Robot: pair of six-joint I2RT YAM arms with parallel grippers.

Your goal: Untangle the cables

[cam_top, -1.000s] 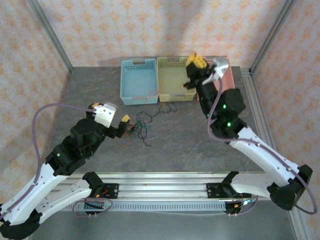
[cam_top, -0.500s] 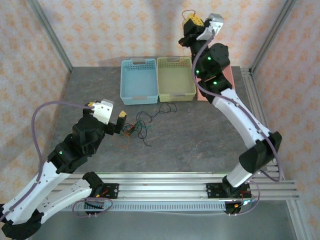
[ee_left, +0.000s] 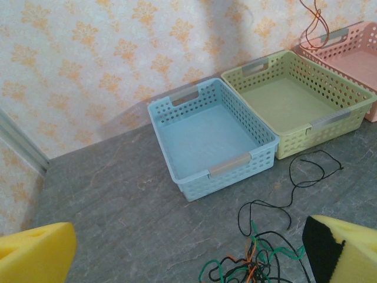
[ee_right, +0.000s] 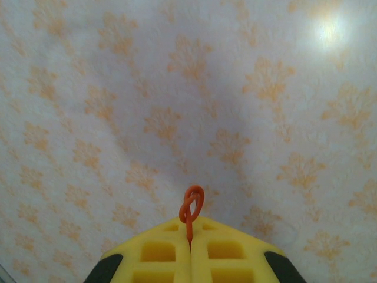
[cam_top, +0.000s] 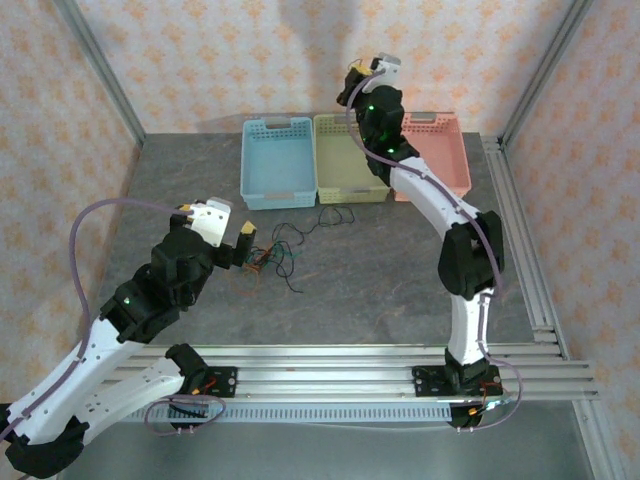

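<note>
Up near the papered wall, the right end effector hangs high above the baskets. In the right wrist view its yellow fingers are pressed together, pinching a small loop of orange cable that pokes out between the tips. The rest of that cable is hidden behind the fingers there. The left wrist view catches its dangling lower loops over the pink basket, with the upper part cut off by the top edge. From above a thin loop of it can be made out at the fingers.

The left end effector sits well above the counter with its fingers spread wide, gripping nothing. The tangle of cables, black, green and orange, lies on the counter below it. In the left wrist view the tangle's lower part runs off the bottom edge, and which strand crosses which cannot be told. A looping black cable trails from the tangle toward the green basket. The blue basket stands touching the green one.
</note>
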